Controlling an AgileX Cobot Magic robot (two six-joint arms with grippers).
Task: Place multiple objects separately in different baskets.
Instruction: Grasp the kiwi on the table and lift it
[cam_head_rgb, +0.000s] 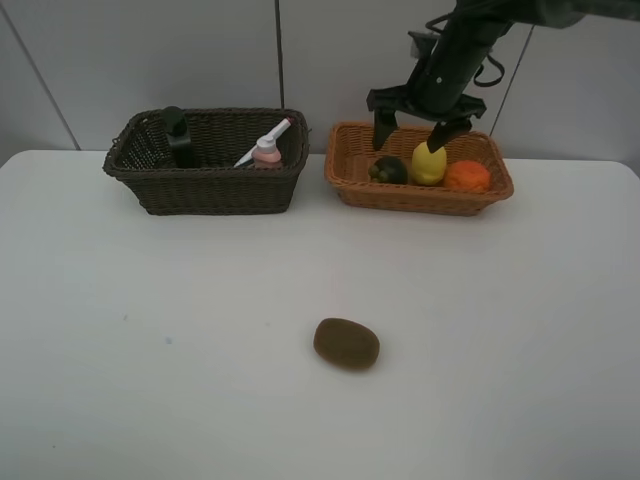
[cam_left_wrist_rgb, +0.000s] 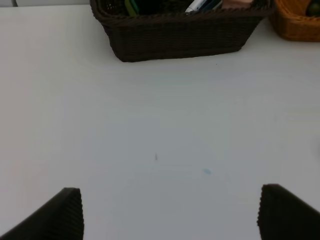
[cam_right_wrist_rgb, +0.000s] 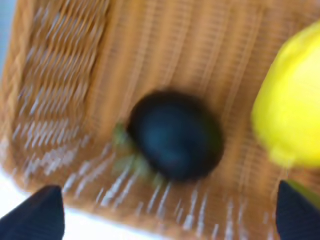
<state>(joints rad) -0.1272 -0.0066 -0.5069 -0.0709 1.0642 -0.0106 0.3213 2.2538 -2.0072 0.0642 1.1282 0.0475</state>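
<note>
Right tool (cam_head_rgb: 412, 128) spread wide — left tool (cam_left_wrist_rgb: 170, 212) likewise.

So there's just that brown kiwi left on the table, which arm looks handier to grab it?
Probably the right. Its open gripper hangs over the tan basket where the fruit goes, and the kiwi lies nearer that side. The left gripper is open over bare table.

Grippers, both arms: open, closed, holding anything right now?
Left gripper: open, empty, above bare white table.
Right gripper: open, holding nothing, above the light orange wicker basket, over the dark round mangosteen.
</note>
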